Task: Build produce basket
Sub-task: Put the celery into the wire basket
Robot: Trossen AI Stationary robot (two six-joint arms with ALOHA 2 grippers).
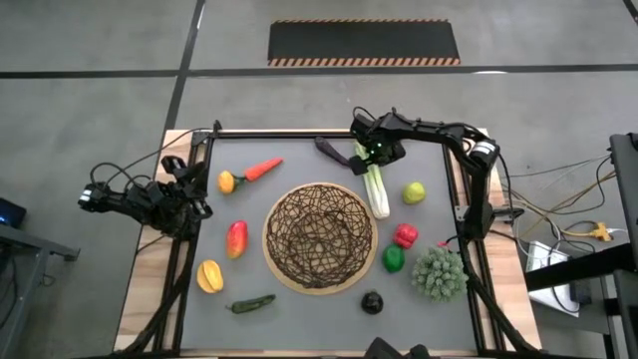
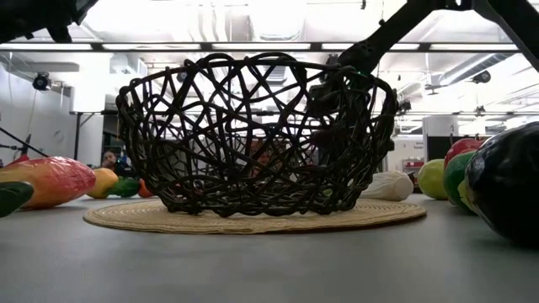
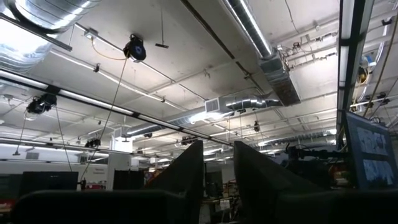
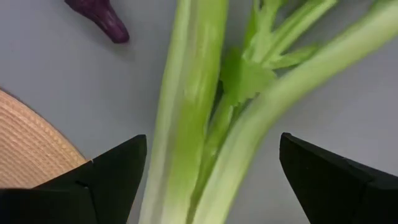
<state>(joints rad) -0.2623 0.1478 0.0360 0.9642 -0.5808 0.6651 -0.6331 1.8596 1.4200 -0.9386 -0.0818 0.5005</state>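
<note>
Basket (image 1: 320, 237) sits mid-table, nothing in it that I can see, produce scattered around it. My right pincer (image 4: 211, 180) hangs over the leek (image 1: 375, 184), just beyond the far-right rim, fingers spread wide either side of the green stalks so I can, I judge, drop and clamp. My left pincer (image 1: 195, 204) waits at the left table edge, nearly closed, holding nothing.
</note>
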